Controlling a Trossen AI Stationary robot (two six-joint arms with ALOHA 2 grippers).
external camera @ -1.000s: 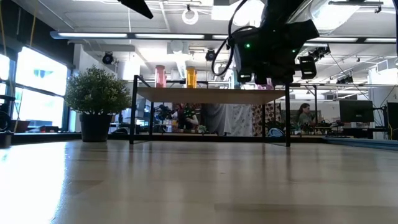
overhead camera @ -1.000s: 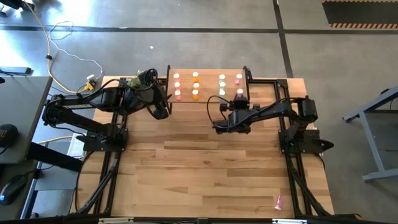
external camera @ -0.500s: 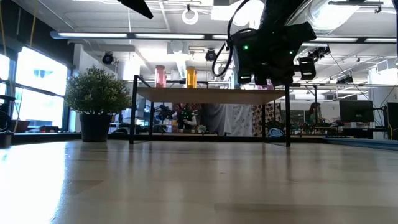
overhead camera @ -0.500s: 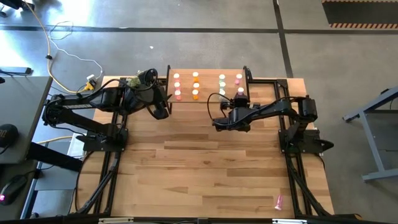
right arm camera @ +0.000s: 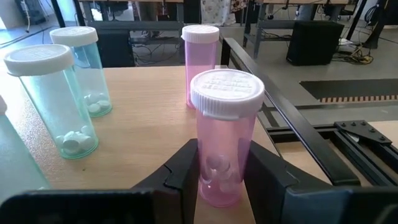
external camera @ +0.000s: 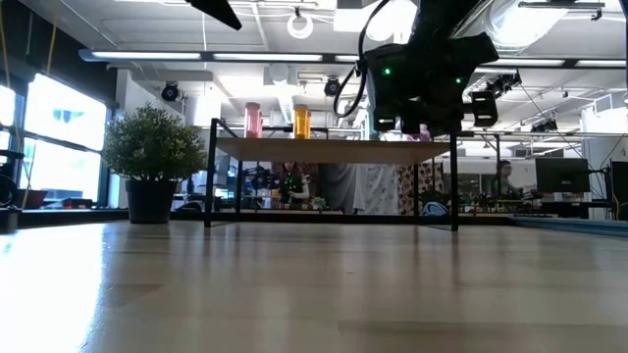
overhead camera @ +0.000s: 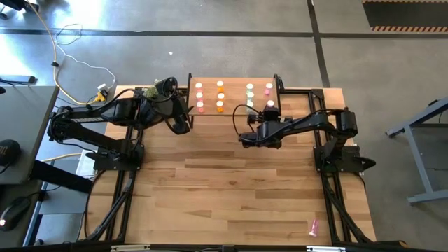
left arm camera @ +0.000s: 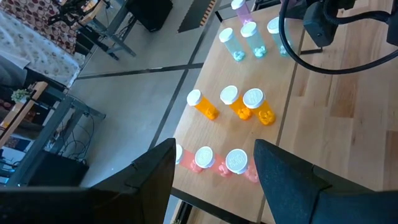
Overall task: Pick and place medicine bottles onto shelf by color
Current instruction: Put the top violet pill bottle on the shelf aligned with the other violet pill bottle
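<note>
From above, my right claw sits at the near right edge of the shelf, where pink, orange, green and more pink bottles stand in columns ahead of it; my left claw waits beside the shelf's left end. A stray pink bottle lies on the bench, far behind my right claw.

At bench level, my right claw hangs over the shelf's right part.

Past my left wrist, the fingers spread wide, with orange bottles ahead.

Past my right wrist, my fingers hold the pink bottle upright on the shelf, green bottles beside it.

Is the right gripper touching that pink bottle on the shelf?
Touching. In the right wrist view, the right gripper's two fingers press against both sides of the pink bottle, which stands upright on the shelf.
</note>
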